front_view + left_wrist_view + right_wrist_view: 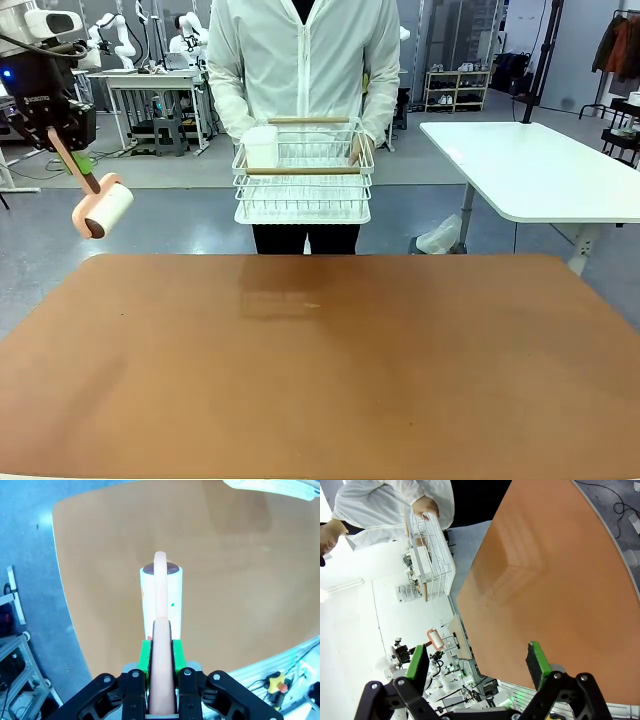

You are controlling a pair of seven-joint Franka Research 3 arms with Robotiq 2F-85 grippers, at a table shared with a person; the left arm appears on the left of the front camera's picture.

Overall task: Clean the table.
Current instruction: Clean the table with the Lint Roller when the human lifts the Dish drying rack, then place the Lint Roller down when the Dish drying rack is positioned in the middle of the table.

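Lab hall — workbench [150,76], shelf rack [457,88], grey floor [180,215]

The surface [320,380] loses its near corners to the front view's side edges, the roller's handle [160,605] sinks out of sight inside the left pincer [161,654], and the wire rack [303,185] partly hides a person's hand [357,150].

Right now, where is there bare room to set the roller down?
The table is bare from edge to edge. The only crowding is at the far edge's middle, where the person holds a wire rack, and far left, where the left gripper holds the roller.
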